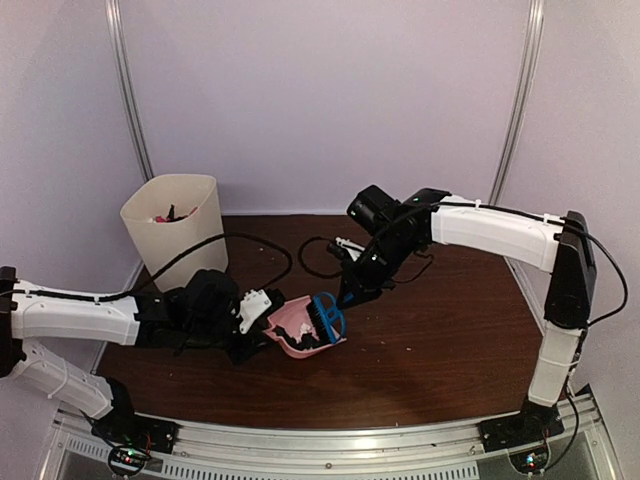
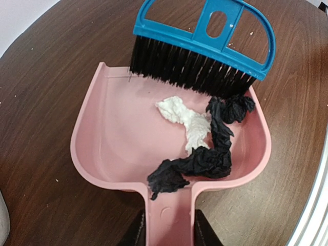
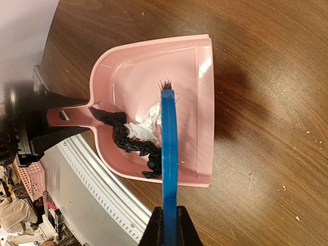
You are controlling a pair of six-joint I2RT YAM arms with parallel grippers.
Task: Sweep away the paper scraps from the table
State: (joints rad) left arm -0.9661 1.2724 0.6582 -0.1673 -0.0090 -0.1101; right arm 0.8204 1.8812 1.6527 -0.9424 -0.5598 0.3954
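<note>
My left gripper (image 1: 258, 322) (image 2: 169, 228) is shut on the handle of the pink dustpan (image 1: 290, 345) (image 2: 118, 133) (image 3: 133, 77), which is held up off the table (image 1: 440, 340). In the pan lie paper scraps: a white one (image 2: 187, 120) (image 3: 148, 125) and a long black one (image 2: 205, 159) (image 3: 123, 136). My right gripper (image 1: 352, 293) (image 3: 169, 225) is shut on the blue hand brush (image 1: 327, 315) (image 2: 205, 31) (image 3: 169, 154). The brush stands on its bristles at the pan's open mouth, touching the scraps.
A cream waste bin (image 1: 175, 230) with coloured scraps inside stands at the back left. Black cables (image 1: 310, 255) lie behind the pan. The silver rail (image 1: 330, 440) runs along the front edge. Tiny white crumbs (image 3: 284, 187) dot the wood.
</note>
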